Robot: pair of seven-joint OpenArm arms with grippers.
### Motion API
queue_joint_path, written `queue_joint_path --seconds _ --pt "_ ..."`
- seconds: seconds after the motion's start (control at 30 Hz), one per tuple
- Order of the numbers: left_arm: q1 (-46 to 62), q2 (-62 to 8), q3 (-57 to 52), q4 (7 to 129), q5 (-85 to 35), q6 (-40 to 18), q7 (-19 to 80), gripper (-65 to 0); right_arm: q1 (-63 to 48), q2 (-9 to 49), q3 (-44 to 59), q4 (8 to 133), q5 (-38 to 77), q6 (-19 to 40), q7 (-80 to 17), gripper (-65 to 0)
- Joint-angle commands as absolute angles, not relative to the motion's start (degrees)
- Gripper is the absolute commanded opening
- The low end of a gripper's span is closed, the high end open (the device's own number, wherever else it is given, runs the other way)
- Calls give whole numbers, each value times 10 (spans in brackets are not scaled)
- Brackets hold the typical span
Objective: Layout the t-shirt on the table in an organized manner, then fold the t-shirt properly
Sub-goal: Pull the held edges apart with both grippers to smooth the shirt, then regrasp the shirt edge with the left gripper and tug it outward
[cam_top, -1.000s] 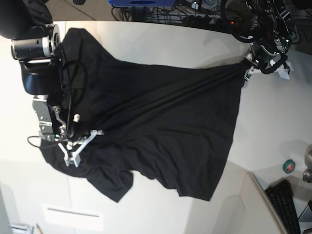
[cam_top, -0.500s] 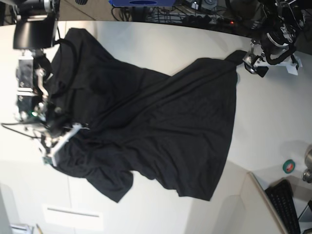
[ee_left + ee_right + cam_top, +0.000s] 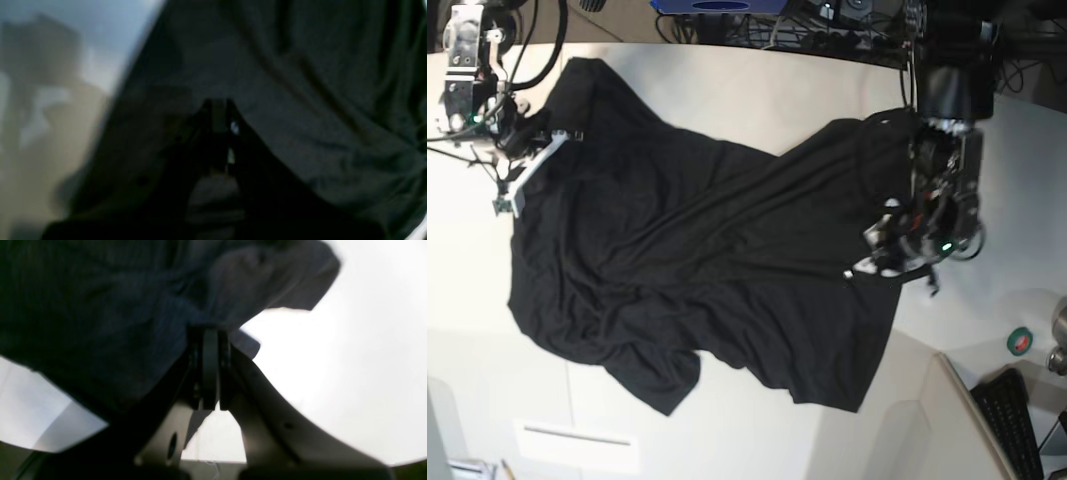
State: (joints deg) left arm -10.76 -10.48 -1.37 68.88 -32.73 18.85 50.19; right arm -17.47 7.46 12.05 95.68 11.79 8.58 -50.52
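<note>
- The t-shirt (image 3: 717, 270) lies spread but rumpled across the table (image 3: 757, 95), with diagonal creases running from 8 o'clock to 2 o'clock and one sleeve bunched near 7 o'clock.
- The right gripper (image 3: 527, 172), at 10 o'clock in the base view, has its jaws pressed together; the right wrist view shows black cloth pinched between them, at the garment's edge.
- The left gripper (image 3: 877, 262), at 3 o'clock, sits over the hem side with jaws pressed together; the blurred left wrist view does not show whether cloth is caught.
- Step in hand, as judged: laying the garment flat before folding.
- To do it well: confirm a firm pinch on the hem, then draw both edges apart evenly, low over the table, until the creases pull out.
- Avoid lifting one side higher, which would probably drag the bunched sleeve under the body.
</note>
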Motion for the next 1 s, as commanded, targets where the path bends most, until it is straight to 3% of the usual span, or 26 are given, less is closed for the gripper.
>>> queue_joint_path --seconds 0.0,0.23,0.37,0.73,0.97 --pt "-135 -114 7 665 -325 187 479 -650 -173 79 125 947 116 86 -497 -650" --pt "-231 -111 135 444 -325 188 366 -650 -174 79 131 829 116 86 -450 -650" --pt "-257 -113 167 379 -325 188 320 -650 -192 76 180 807 116 86 -443 -650" --pt "-329 -131 168 344 -326 188 315 -650 -286 78 250 906 116 86 -463 -650" --pt "-357 -120 168 359 -326 188 319 -650 -282 76 274 972 116 88 -481 -650"
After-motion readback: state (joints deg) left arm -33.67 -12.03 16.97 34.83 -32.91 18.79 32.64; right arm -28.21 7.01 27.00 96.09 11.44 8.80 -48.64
